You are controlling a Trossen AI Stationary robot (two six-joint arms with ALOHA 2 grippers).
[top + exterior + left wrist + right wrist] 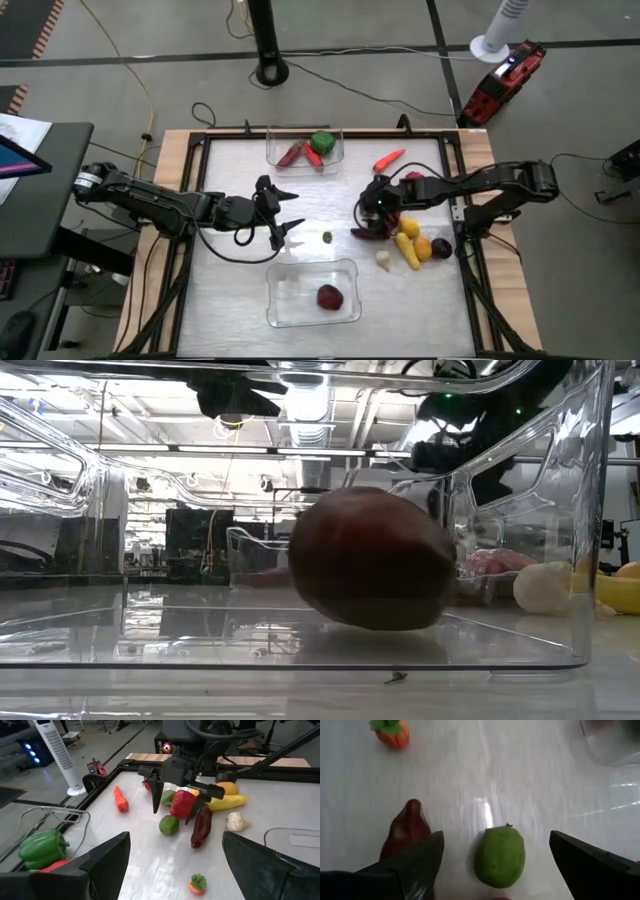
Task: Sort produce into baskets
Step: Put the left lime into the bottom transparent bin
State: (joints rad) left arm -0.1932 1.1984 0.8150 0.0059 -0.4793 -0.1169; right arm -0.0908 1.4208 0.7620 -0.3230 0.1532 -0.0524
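Note:
My right gripper (372, 210) (496, 837) is open low over the produce pile at the table's right. Its fingers stand on either side of a green lime-like fruit (500, 856) (169, 825) without touching it. A dark red pepper (407, 832) lies beside one finger, and a red fruit (182, 804) lies under the gripper. My left gripper (288, 208) (175, 840) is open and empty at the table's middle left. The near clear bin (312, 292) holds one dark red piece (330, 296) (375, 560). The far clear bin (305, 148) holds a green pepper (321, 141) and red pieces.
A small orange piece with a green top (327, 237) (198, 884) lies on the table between the grippers. An orange-red carrot-like piece (390, 158) lies at the far right. Yellow, orange, dark purple and whitish pieces (410, 250) lie at the right by the table's frame.

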